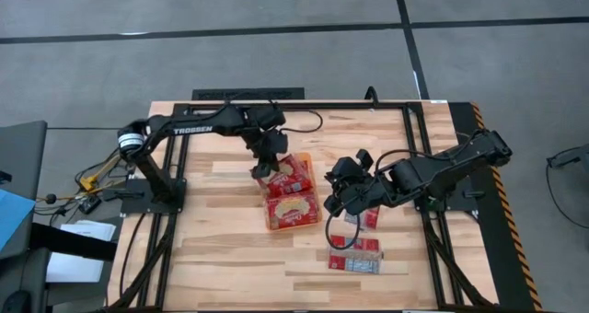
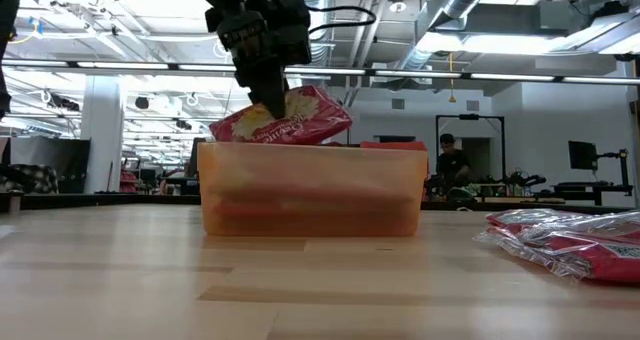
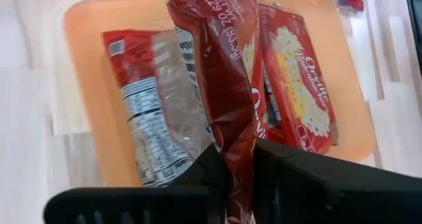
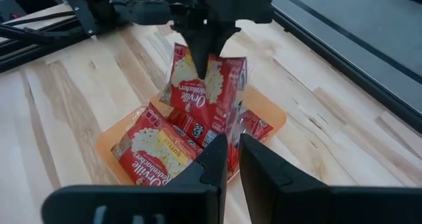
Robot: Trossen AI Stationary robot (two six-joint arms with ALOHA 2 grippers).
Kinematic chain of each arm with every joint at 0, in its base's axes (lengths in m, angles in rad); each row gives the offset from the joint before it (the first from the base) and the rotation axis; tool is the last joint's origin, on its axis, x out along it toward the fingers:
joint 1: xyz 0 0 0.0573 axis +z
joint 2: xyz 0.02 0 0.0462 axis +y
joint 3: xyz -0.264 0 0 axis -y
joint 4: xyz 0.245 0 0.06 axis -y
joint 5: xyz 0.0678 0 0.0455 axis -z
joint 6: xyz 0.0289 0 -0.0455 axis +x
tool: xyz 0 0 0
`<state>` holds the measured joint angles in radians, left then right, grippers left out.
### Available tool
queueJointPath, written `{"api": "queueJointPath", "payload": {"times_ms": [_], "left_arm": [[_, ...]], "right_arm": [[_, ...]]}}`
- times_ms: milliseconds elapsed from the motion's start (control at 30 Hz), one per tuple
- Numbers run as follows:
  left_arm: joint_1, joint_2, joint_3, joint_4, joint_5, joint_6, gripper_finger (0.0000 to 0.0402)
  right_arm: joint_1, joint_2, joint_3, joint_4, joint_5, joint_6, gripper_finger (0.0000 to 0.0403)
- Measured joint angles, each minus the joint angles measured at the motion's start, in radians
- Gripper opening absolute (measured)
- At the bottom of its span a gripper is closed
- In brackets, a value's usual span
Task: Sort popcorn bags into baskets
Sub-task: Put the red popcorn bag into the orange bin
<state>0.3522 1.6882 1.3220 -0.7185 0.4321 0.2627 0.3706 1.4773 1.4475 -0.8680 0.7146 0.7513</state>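
Over the far half of the orange basket (image 1: 318, 214), my left gripper (image 1: 267, 166) is shut on a red popcorn bag (image 4: 204, 99). Two more popcorn bags lie flat in the basket (image 3: 86, 66): one with its printed side up (image 3: 151, 112), one with its popcorn picture up (image 3: 300, 85). My right gripper (image 1: 333, 202) hovers just right of the basket, pointing toward it. Its fingers (image 4: 214, 161) stand a little apart with nothing between them. My left gripper pinches the bag's upper edge (image 3: 239, 159) between its two fingers, coming from above and slanting down. The bag hangs below the fingers, tilted, its picture face toward the right arm. Its lower end (image 4: 198, 135) reaches down among the packets in the basket.
Loose popcorn bags lie on the wood right of the basket, near the front (image 1: 355, 258) and under the right arm (image 1: 370, 218). In the low view they show at the right (image 2: 575, 242). Bare tabletop lies left of the basket.
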Motion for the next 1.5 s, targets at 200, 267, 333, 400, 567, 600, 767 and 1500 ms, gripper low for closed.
{"api": "queueJointPath", "payload": {"times_ms": [200, 267, 333, 400, 567, 600, 767, 1500], "left_arm": [[-0.051, 0.0, 0.0, 0.049, -0.105, 0.034, 0.0067], [-0.059, 0.0, 0.0, 0.059, -0.133, 0.034, 0.0092], [-0.061, 0.0, 0.0, 0.067, -0.157, 0.033, 0.0118], [-0.062, 0.0, 0.0, 0.068, -0.189, 0.032, 0.0144], [-0.05, 0.0, 0.018, 0.066, -0.295, 0.005, 0.0195], [-0.044, 0.0, 0.03, 0.058, -0.299, 0.002, 0.0202], [-0.028, 0.0, 0.121, -0.007, -0.26, -0.036, 0.0212], [-0.186, -0.428, 0.468, -0.331, -0.261, -0.484, 0.0203]], "right_arm": [[0.0, 0.0, 0.0, 0.0, 0.0, 0.0, 0.0065], [0.0, 0.0, 0.0, 0.0, 0.0, 0.0, 0.0065], [0.0, 0.0, 0.0, 0.0, -0.001, 0.0, 0.0065], [0.0, 0.0, 0.0, 0.0, -0.001, 0.0, 0.0065], [0.0, 0.0, 0.0, 0.0, -0.001, 0.0, 0.0065], [0.0, 0.0, 0.0, -0.001, -0.001, 0.0, 0.0065], [-0.012, 0.0, 0.0, -0.09, -0.013, 0.072, 0.0065], [0.062, 0.0, -0.456, 0.031, -0.299, 0.63, 0.0065]]}}
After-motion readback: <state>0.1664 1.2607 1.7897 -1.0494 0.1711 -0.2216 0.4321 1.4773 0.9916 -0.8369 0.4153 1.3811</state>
